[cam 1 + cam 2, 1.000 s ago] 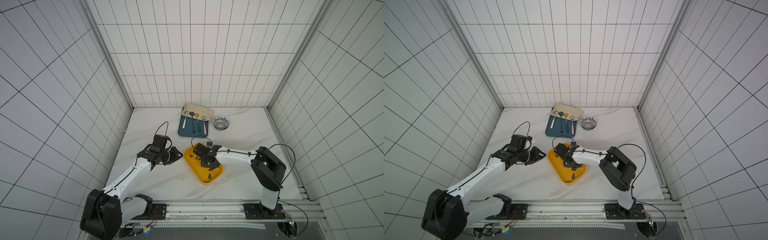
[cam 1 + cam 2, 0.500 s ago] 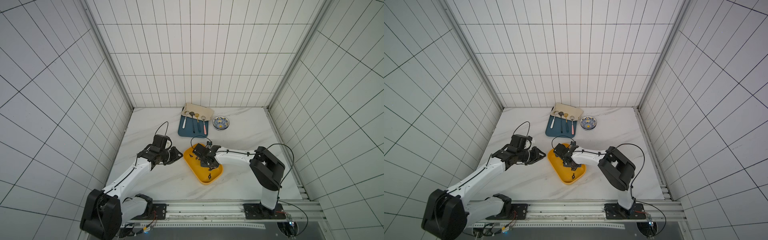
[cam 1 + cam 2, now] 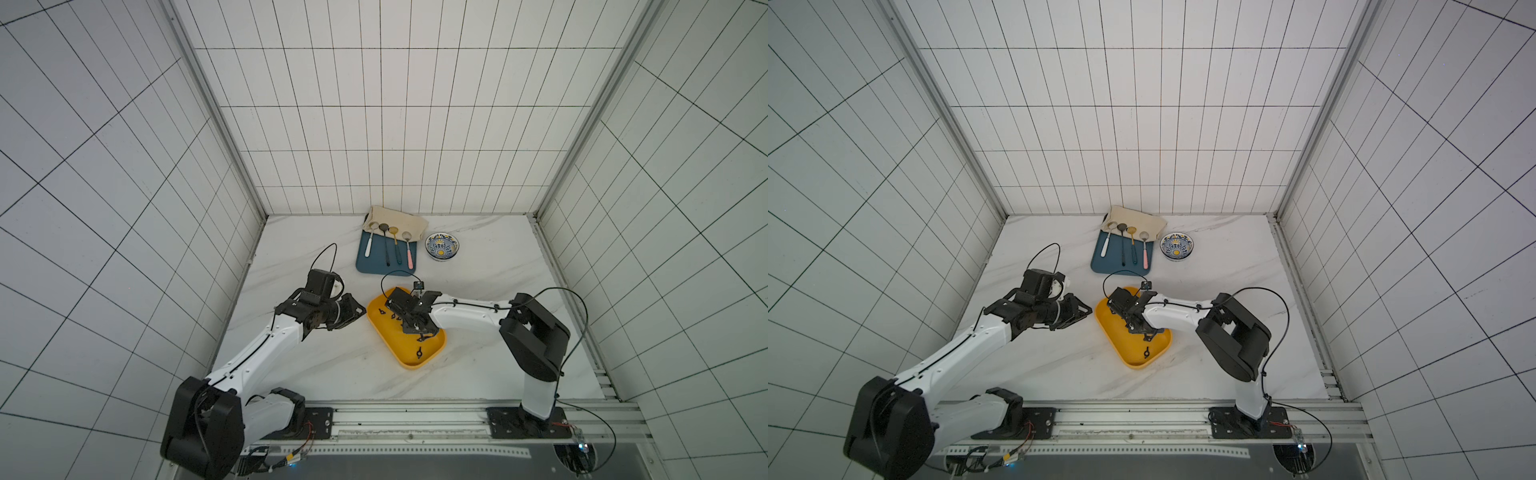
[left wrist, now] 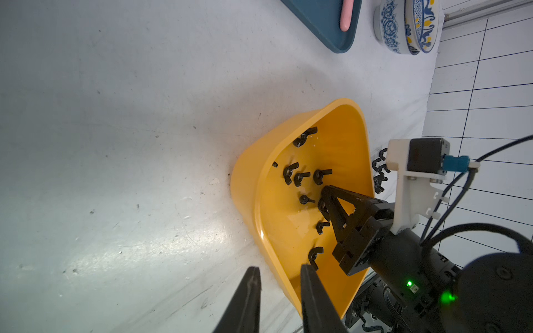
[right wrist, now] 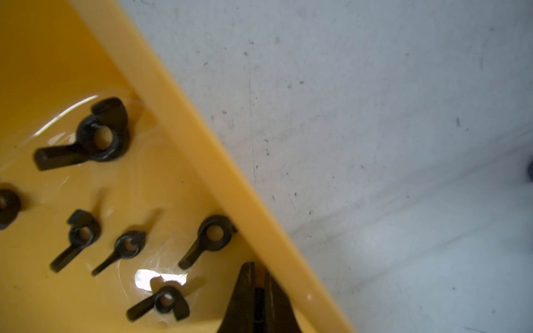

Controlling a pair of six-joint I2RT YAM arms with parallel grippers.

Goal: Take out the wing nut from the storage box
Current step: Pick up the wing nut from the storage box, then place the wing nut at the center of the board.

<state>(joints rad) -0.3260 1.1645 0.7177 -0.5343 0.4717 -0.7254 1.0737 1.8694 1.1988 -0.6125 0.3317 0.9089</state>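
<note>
White marble makes up the table [image 3: 316, 374]. Near its middle, between the two arms, sits the storage box [image 3: 397, 343], a shallow yellow tub just in front of the blue tray [image 3: 374, 268], with black wing nuts [image 5: 95, 138] loose on its floor. The right gripper [image 4: 324, 201] reaches down inside the box, close against one long wall, its jaws pressed together. I cannot tell whether a nut is pinched there, because the tips hide it. The left gripper [image 4: 279, 268] hangs just outside the box wall, jaws parted and empty.

The step looks like the pick itself. I judge the right arm should rise straight up until the tips clear the rim, since the wall is close enough that a sideways pull could catch the tub and drag it. A slow lift would also show at once whether a nut came along. The left gripper is well placed to steady the rim.

Counted:
- two arms
- one table
- one storage box
- one tray
- one cream cloth [image 3: 409, 222]
- one patterned bowl [image 3: 442, 249]
- four spoons [image 3: 409, 255] on the tray

Seven nuts lie plainly on the box floor in the left wrist view, and a dark speck by the wall may be an eighth. A small cluster [image 4: 379, 173] of black pieces, likely more nuts, lies on the table just outside the rim, too tangled to count.
</note>
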